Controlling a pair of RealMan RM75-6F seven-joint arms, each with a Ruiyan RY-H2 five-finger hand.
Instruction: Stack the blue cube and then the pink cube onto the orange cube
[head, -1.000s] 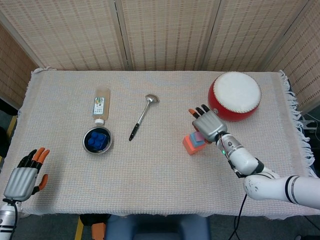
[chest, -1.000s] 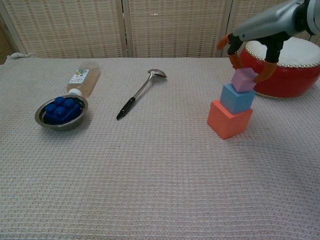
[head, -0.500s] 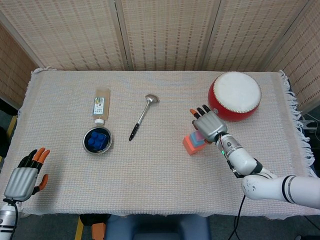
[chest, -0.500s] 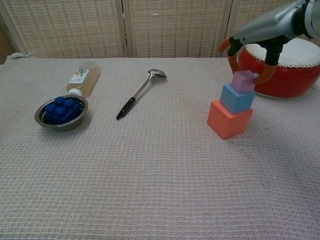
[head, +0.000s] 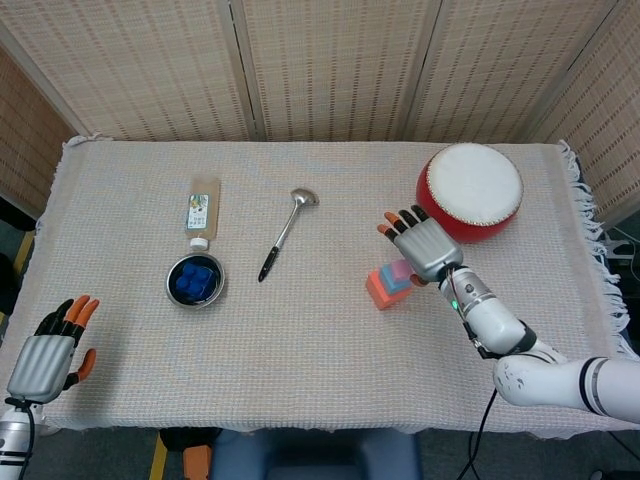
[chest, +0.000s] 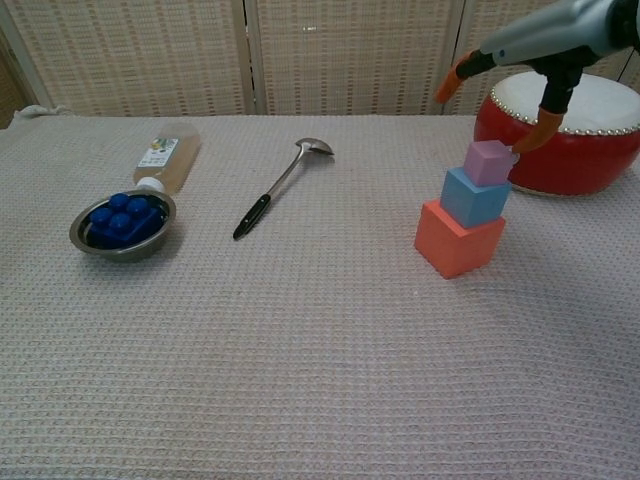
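A three-tier tower stands on the right half of the cloth-covered table: the small pink foam cube sits on the blue foam cube, which rests on the larger orange foam cube. Above the stack, the robot's right hand hovers with its orange-tipped fingers spread and holding nothing, one fingertip close beside the pink cube's upper corner. Just behind the tower is a red drum with a white skin. At the table's near left corner, the left hand hangs with fingers apart, empty. Across the cloth lie a steel ladle with a black handle, a steel bowl of blue pieces and a clear plastic bottle on its side, its cap just beside the bowl.
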